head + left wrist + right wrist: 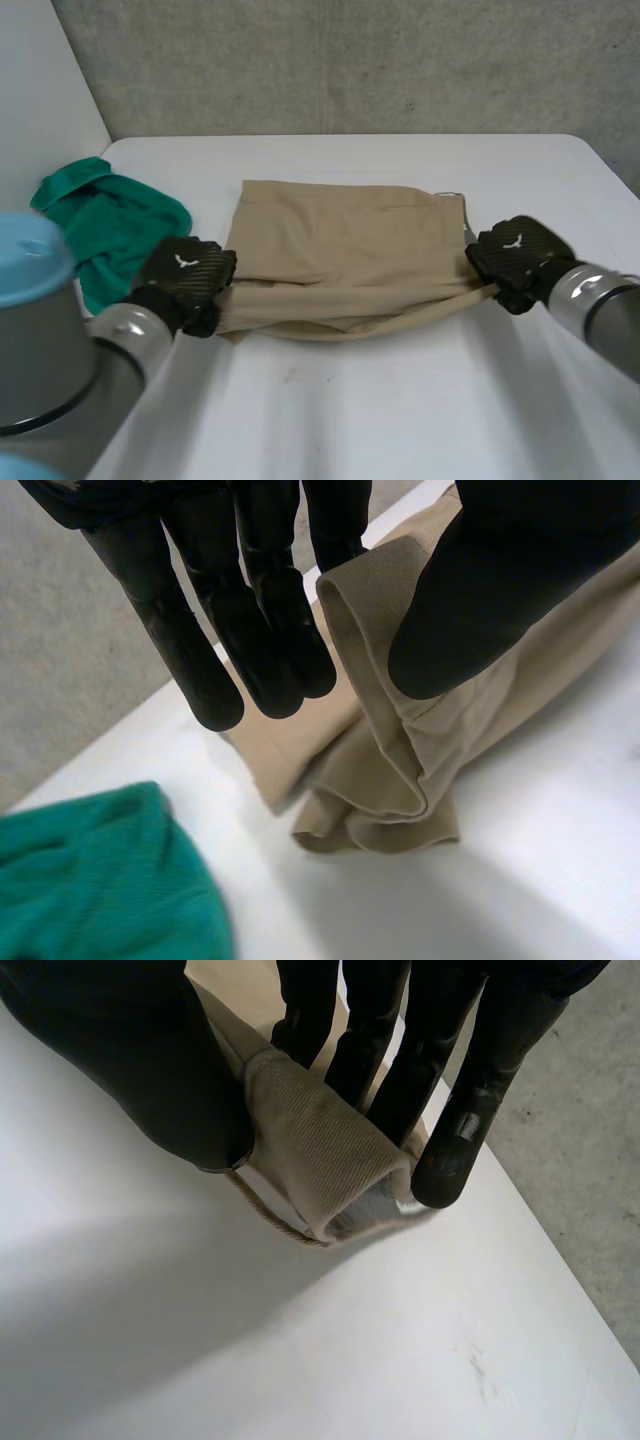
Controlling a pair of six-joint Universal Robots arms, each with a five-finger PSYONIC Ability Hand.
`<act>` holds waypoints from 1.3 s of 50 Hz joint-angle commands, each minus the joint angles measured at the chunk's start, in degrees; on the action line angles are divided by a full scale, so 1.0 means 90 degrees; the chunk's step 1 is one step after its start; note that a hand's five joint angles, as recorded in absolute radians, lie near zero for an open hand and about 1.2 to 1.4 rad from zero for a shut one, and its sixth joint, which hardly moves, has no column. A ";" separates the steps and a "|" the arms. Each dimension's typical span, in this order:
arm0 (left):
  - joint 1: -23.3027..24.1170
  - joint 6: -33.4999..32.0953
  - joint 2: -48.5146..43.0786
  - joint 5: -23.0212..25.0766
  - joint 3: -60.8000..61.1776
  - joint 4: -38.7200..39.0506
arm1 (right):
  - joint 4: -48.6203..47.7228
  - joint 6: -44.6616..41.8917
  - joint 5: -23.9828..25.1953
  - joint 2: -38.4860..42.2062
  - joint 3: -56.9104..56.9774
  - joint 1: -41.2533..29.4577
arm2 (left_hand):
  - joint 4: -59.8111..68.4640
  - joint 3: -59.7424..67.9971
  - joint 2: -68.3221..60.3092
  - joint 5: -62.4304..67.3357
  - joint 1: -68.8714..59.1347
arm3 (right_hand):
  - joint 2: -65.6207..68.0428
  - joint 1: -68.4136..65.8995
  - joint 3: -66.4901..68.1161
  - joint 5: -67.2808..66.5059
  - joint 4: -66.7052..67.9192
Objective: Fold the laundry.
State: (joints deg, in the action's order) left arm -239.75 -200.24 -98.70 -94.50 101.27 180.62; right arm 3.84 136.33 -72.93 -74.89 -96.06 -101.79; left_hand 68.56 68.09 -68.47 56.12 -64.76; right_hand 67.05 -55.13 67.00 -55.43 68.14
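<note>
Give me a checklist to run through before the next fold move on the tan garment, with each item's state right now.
1. Grip of the left hand: thumb and fingers pinch the near left corner of the tan garment: ok.
2. Grip of the right hand: thumb and fingers pinch the near right corner: ok.
3. All layers caught at the left corner: cannot tell; loose folds bunch beneath that hand.
4. Far part of the garment lying flat on the table: ok.
5. The green cloth lies apart from the garment: ok.
</note>
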 commanded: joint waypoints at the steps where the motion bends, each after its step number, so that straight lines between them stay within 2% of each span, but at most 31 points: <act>1: 0.0037 -0.1527 0.1462 0.0090 0.0348 -0.1999 | 0.2530 -0.0556 0.0076 -0.1336 0.0273 0.0030 | 0.1271 0.1324 -0.1282 0.1542 -0.1694 | 0.1439 -0.2763 0.1444 -0.1619 0.1318; 3: 0.0086 -0.1734 0.1649 0.0119 0.0437 -0.2372 | 0.3311 -0.1131 0.0086 -0.1464 0.0292 0.0069 | 0.1271 0.1324 -0.1282 0.1542 -0.1694 | 0.1439 -0.2763 0.1444 -0.1619 0.1318; 6: 0.0222 -0.1911 0.1962 0.0198 0.0525 -0.2725 | 0.3907 -0.1678 0.0076 -0.1542 0.0311 0.0147 | 0.1271 0.1324 -0.1282 0.1542 -0.1694 | 0.1439 -0.2763 0.1444 -0.1619 0.1318; 11: 0.0203 -0.1892 0.1992 0.0247 0.0437 -0.2346 | 0.3510 -0.1437 0.0115 -0.1572 0.0390 0.0167 | 0.1271 0.1324 -0.1282 0.1542 -0.1694 | 0.1439 -0.2763 0.1444 -0.1619 0.1318; 14: 0.0203 -0.1872 0.1690 0.0237 0.0301 -0.1634 | 0.3061 -0.1047 0.0164 -0.1445 0.0409 0.0216 | 0.1271 0.1324 -0.1282 0.1542 -0.1694 | 0.1439 -0.2763 0.1444 -0.1619 0.1318; 15: 0.0203 -0.1882 0.1370 0.0217 0.0184 -0.1177 | 0.2973 -0.0978 0.0174 -0.1377 0.0429 0.0225 | 0.1271 0.1324 -0.1282 0.1542 -0.1694 | 0.1439 -0.2763 0.1444 -0.1619 0.1318; 22: 0.0223 -0.1901 -0.0308 0.0139 -0.0898 0.0416 | 0.1947 -0.0099 -0.0002 -0.0244 0.0858 0.0167 | 0.1271 0.1324 -0.1282 0.1542 -0.1694 | 0.1439 -0.2763 0.1444 -0.1619 0.1318; 27: 0.0242 -0.1931 -0.1756 -0.0105 -0.2080 0.0897 | 0.1401 0.0350 -0.0324 0.0059 0.0985 0.0147 | 0.1271 0.1324 -0.1282 0.1542 -0.1694 | 0.1439 -0.2763 0.1444 -0.1619 0.1318; 32: 0.0262 -0.1960 -0.3045 -0.0193 -0.3262 0.1277 | 0.0338 0.0449 -0.0957 0.0673 0.1161 0.0108 | 0.1271 0.1324 -0.1282 0.1542 -0.1694 | 0.1439 -0.2763 0.1444 -0.1619 0.1318; 34: 0.0262 -0.2008 -0.3610 -0.0193 -0.3778 0.1773 | 0.0092 0.0439 -0.1222 0.0820 0.1210 0.0099 | 0.1271 0.1324 -0.1282 0.1542 -0.1694 | 0.1439 -0.2763 0.1444 -0.1619 0.1318; 39: 0.0262 -0.2233 -0.4452 -0.0193 -0.4513 0.2820 | -0.0591 0.0439 -0.1778 0.1386 0.1522 -0.0184 | 0.1271 0.1324 -0.1282 0.1542 -0.1694 | 0.1439 -0.2763 0.1444 -0.1619 0.1318; 42: 0.0271 -0.2535 -0.4881 -0.0164 -0.4884 0.3230 | -0.0913 0.0458 -0.1857 0.1582 0.1649 -0.0272 | 0.1271 0.1324 -0.1282 0.1542 -0.1694 | 0.1439 -0.2763 0.1444 -0.1619 0.1318; 48: 0.0281 -0.2624 -0.5469 -0.0076 -0.5422 0.3641 | -0.2056 0.0409 -0.1867 0.2265 0.2049 -0.0419 | 0.1271 0.1324 -0.1282 0.1542 -0.1694 | 0.1439 -0.2763 0.1444 -0.1619 0.1318; 54: 0.0262 -0.2624 -0.5820 0.0100 -0.5569 0.4139 | -0.2137 0.0370 -0.2130 0.3046 0.2878 -0.0507 | 0.1271 0.1324 -0.1282 0.1542 -0.1694 | 0.1439 -0.2763 0.1444 -0.1619 0.1318; 55: 0.0262 -0.2624 -0.5840 0.0100 -0.5569 0.4227 | -0.2058 0.0370 -0.2228 0.3125 0.2977 -0.0517 | 0.1271 0.1324 -0.1282 0.1542 -0.1694 | 0.0613 -0.1937 0.0618 -0.0793 0.0492; 57: 0.0262 -0.2624 -0.5869 0.0100 -0.5540 0.4471 | -0.1853 0.0361 -0.2442 0.3213 0.3172 -0.0517 | -0.1834 -0.1781 0.1823 -0.1562 0.1411 | -0.2408 0.1084 -0.2403 0.2228 -0.2530; 58: 0.0271 -0.2624 -0.5869 0.0100 -0.5501 0.4559 | -0.1649 0.0370 -0.2656 0.3252 0.3328 -0.0517 | -0.3217 -0.3164 0.3206 -0.2946 0.2794 | -0.4643 0.3319 -0.4638 0.4463 -0.4765; 59: 0.0271 -0.2624 -0.5860 0.0119 -0.5462 0.4627 | -0.1541 0.0380 -0.2736 0.3253 0.3387 -0.0517 | -0.4637 -0.4584 0.4626 -0.4366 0.4214 | -0.5794 0.4470 -0.5789 0.5614 -0.5916; 60: 0.0281 -0.2624 -0.5831 0.0139 -0.5345 0.4792 | -0.1443 0.0390 -0.2823 0.3243 0.3436 -0.0517 | -0.6507 -0.6454 0.6496 -0.6235 0.6084 | -0.6338 0.5014 -0.6333 0.6159 -0.6460; 65: 0.0349 -0.2624 -0.5480 0.0159 -0.4866 0.5262 | -0.1139 0.0517 -0.2951 0.2834 0.3349 -0.0517 | -0.6507 -0.6454 0.6496 -0.6235 0.6084 | -0.6338 0.5014 -0.6333 0.6159 -0.6460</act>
State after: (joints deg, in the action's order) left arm -237.26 -223.87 -151.22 -93.24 52.86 222.94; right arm -10.31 139.89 -97.32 -45.99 -65.88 -106.52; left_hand 13.77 14.00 -13.68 3.90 -11.23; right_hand 14.18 -11.98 14.52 -5.59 15.22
